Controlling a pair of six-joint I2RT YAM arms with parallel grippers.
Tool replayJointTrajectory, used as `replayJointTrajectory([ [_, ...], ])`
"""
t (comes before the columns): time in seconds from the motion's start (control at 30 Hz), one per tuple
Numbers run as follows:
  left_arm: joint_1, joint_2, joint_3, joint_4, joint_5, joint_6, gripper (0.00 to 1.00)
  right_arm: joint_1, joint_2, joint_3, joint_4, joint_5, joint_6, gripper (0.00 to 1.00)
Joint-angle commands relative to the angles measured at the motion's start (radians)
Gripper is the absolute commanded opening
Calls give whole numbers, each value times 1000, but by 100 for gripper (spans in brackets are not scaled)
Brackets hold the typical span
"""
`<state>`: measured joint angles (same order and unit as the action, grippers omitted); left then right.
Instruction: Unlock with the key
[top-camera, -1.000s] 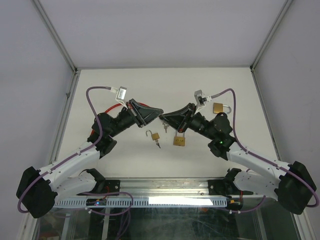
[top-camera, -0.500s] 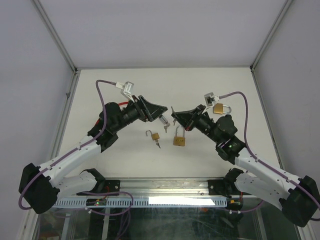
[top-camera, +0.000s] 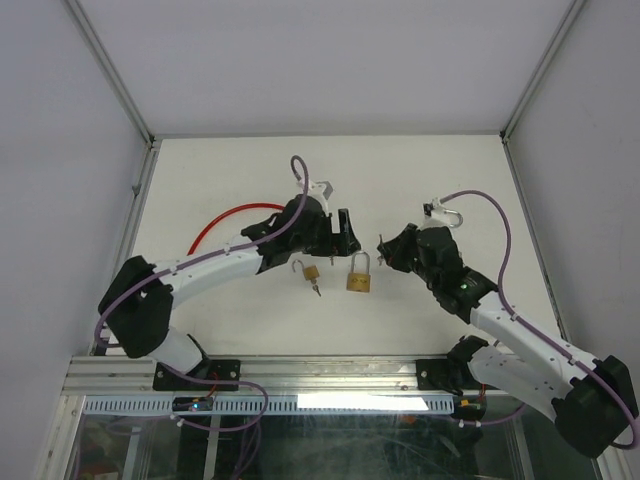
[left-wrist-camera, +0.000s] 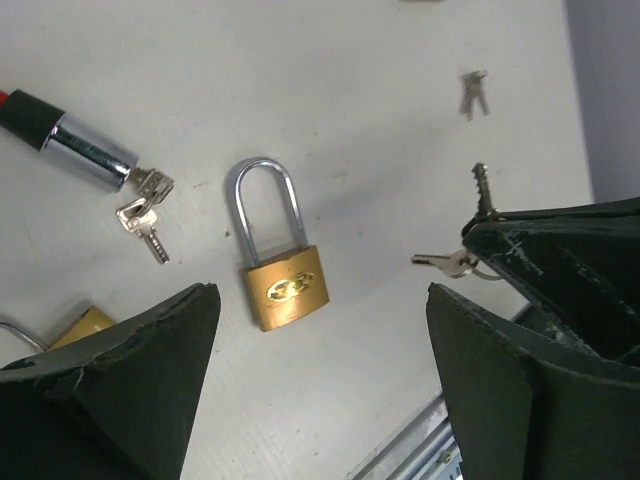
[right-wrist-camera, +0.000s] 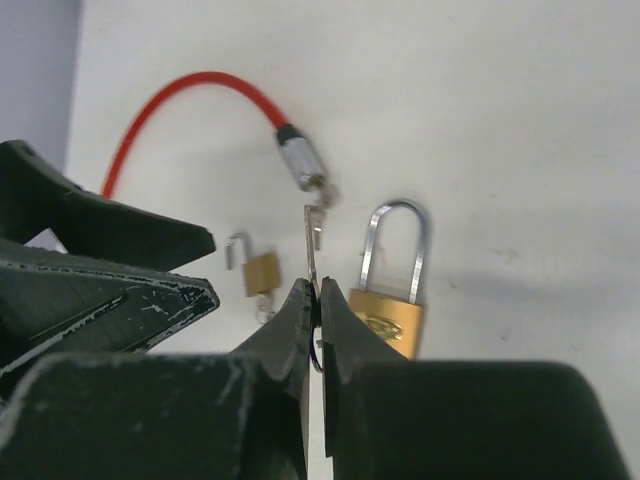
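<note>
A white table (top-camera: 250, 170) sits inside a booth with pale walls (top-camera: 300, 60) and metal corner posts. Two white and black robot arms reach in from the near edge and meet near the middle of the table.

The left gripper (left-wrist-camera: 318, 295) hangs over the table with its fingers spread wide and nothing between them. The right gripper (right-wrist-camera: 315, 288) is pinched tight on a small key (left-wrist-camera: 483, 190). The key's blade sticks out past the fingertips, and a second key dangles from its ring.

A red cable lock (right-wrist-camera: 190, 85) curves across the left part of the table. It ends in a chrome barrel (left-wrist-camera: 90, 150) with a couple of keys at its tip.

A large brass padlock (left-wrist-camera: 288, 292) lies flat between the two grippers with its shackle closed. It is directly under the left gripper's open fingers.

A smaller brass padlock (right-wrist-camera: 262, 272) lies just to its left with its shackle open.

A loose pair of keys (left-wrist-camera: 472, 92) lies well apart from the padlocks.
</note>
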<state>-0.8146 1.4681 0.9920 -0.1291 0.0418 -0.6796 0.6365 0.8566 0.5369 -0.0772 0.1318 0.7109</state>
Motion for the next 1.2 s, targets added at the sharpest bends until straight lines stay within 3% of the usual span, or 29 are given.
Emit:
replayJointTrajectory([
  [0.0,-48,126,161,-187,-123,77,87,-36,35,76,-183,118,56,0],
  [0.27,-140,351,371,-415,-214,84,88,-91,41,71,-262,175,74,0],
  [0.73,-224,602,607,-611,-248,33,88,-150,41,42,-255,118,79,0],
  [1.17,-225,699,637,-680,-304,-11,71,-166,52,59,-254,82,55,0],
])
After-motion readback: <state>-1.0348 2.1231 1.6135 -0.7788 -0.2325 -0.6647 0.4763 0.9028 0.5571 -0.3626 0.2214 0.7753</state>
